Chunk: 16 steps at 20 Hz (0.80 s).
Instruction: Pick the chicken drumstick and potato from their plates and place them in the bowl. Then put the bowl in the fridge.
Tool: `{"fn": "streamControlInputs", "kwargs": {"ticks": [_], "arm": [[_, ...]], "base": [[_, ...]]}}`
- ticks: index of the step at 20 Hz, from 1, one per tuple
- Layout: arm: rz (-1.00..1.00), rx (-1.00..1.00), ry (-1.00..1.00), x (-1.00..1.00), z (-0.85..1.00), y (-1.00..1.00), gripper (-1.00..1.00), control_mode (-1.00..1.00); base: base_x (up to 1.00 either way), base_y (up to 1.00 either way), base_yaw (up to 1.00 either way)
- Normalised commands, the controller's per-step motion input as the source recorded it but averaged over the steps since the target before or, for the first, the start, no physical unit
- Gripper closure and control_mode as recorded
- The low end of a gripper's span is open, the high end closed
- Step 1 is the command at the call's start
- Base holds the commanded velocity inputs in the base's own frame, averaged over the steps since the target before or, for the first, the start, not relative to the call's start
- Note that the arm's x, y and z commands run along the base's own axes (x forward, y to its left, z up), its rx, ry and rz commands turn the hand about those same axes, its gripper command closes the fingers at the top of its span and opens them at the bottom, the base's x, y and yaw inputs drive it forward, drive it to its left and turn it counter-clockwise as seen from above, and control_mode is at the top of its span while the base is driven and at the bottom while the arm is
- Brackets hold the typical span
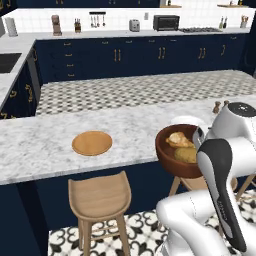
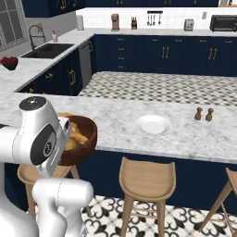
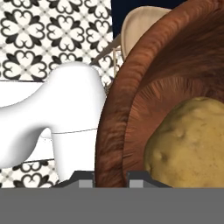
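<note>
The dark reddish-brown wooden bowl (image 1: 167, 156) (image 2: 89, 135) (image 3: 131, 105) hangs off the front edge of the marble counter, above a stool. My gripper (image 3: 110, 178) is shut on its rim, one fingertip on each side of the wall. Inside lie the yellowish potato (image 1: 186, 155) (image 3: 188, 140) and the golden chicken drumstick (image 1: 179, 140). The tan wooden plate (image 1: 92, 143) lies bare on the counter to the left. The white plate (image 2: 153, 124) (image 1: 187, 120) lies bare farther right. The fridge is out of view.
Wooden stools (image 1: 100, 195) (image 2: 147, 178) stand under the counter's front edge, one right below the bowl. Salt and pepper shakers (image 2: 204, 114) stand on the counter to the right. Navy cabinets and a sink (image 2: 48, 50) line the far walls.
</note>
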Motion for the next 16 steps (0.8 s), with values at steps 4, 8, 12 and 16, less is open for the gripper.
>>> {"fn": "streamControlInputs", "kwargs": {"ticks": [4, 8, 12, 16], "arm": [[0.00, 0.00, 0.00, 0.00, 0.00, 0.00, 1.00, 1.00], [0.00, 0.00, 0.00, 0.00, 0.00, 0.00, 1.00, 1.00], [0.00, 0.00, 0.00, 0.00, 0.00, 0.00, 1.00, 1.00], [0.00, 0.00, 0.00, 0.00, 0.00, 0.00, 1.00, 1.00]], "base": [[-0.94, -0.11, -0.06], [-0.13, -0.02, -0.64], [0.00, 0.00, -0.79], [0.01, 0.00, -0.79]]}}
